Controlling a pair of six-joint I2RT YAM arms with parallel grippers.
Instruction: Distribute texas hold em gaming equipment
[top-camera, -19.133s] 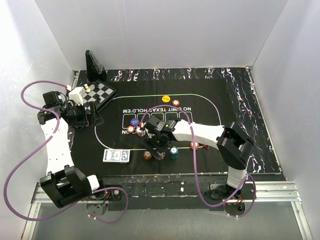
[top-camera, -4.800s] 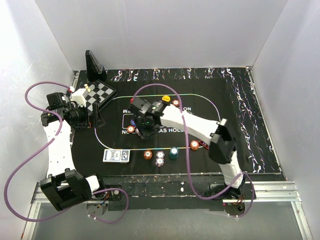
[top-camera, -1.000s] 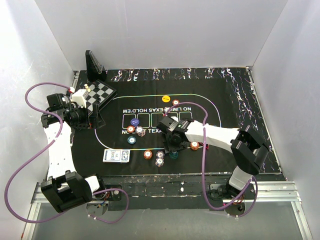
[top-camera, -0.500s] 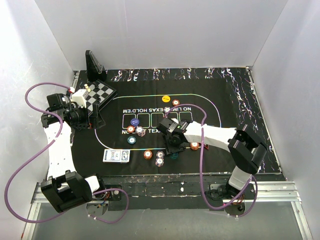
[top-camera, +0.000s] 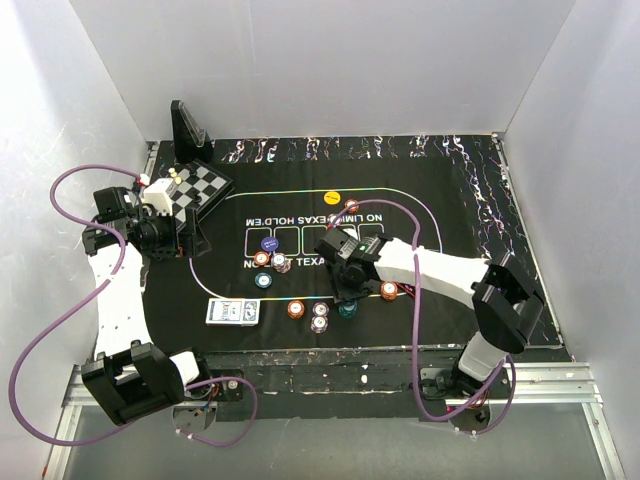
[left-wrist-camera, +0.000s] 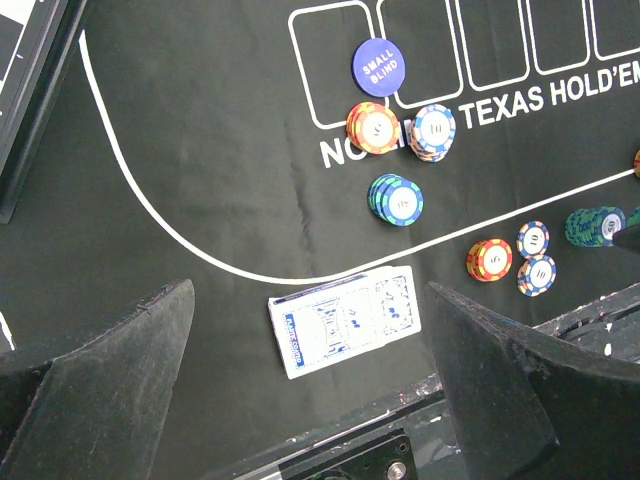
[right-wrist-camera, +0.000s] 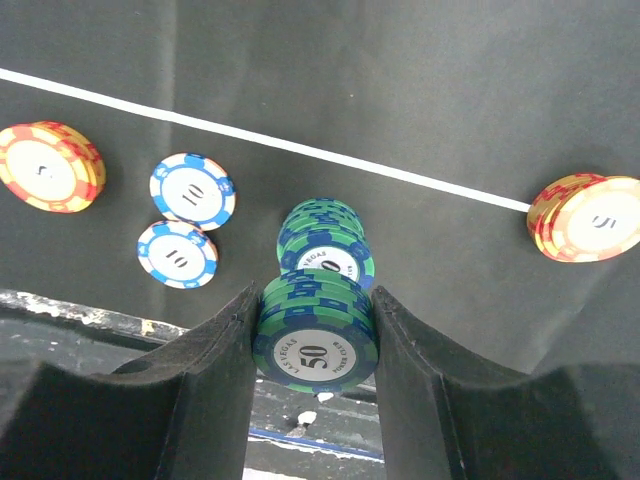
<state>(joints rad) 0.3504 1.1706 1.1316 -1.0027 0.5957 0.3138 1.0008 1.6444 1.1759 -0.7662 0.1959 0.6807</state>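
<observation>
Plainly split off from its pile: a short teal chip stack (right-wrist-camera: 315, 345), marked 50, pinched face-up between the fingers of the right gripper (right-wrist-camera: 313, 330). Held over the near side of the black mat (right-wrist-camera: 450, 80), just in front of the rest of the teal pile (right-wrist-camera: 325, 250), itself left sitting below the white line (right-wrist-camera: 440, 185). Probably gripped this way to share the pile out to another seat, a few chips at a time. Flanked on one side by two white-and-blue 10 chips (right-wrist-camera: 190, 190), with an orange 5 stack (right-wrist-camera: 585, 215) farther out on the other.

Farther left, another set grouped under the blue small-blind button (left-wrist-camera: 380, 67): orange, white, teal. Card deck (left-wrist-camera: 345, 320) lying face-down close by, not yet dealt. Left gripper (left-wrist-camera: 310, 295) spread wide and empty near the chessboard (top-camera: 195, 187), likely parked out of the way.

Hard to tell how many chips in the pinch, or whether lifted clear of the pile behind. Fingertips on either side of the chips. Red triangle marker not made out.
</observation>
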